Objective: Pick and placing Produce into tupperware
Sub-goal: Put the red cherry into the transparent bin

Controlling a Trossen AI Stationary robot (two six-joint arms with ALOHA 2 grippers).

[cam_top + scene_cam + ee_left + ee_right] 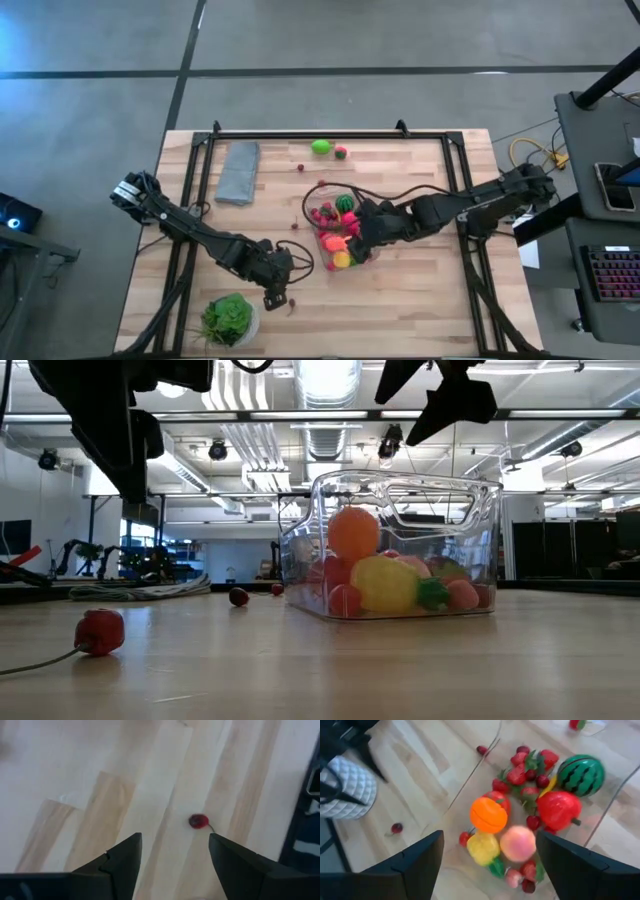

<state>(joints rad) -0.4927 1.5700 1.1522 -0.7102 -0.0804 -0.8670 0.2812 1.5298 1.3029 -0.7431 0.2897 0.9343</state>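
The right pincer (489, 857) hangs spread over the clear tub (312, 205) of toy fruit (489, 815). The left pincer (172, 852), also spread, hovers above a red berry (198, 821) on the worktop (420, 290).

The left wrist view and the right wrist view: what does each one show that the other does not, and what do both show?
Only the left wrist view shows the left gripper's jaws up close, open and empty.

Only the right wrist view shows the tupperware with the striped melon, orange piece, yellow piece and pink piece inside, under the open right gripper.

Both show the wooden table and a red cherry lying on bare wood near the left gripper.
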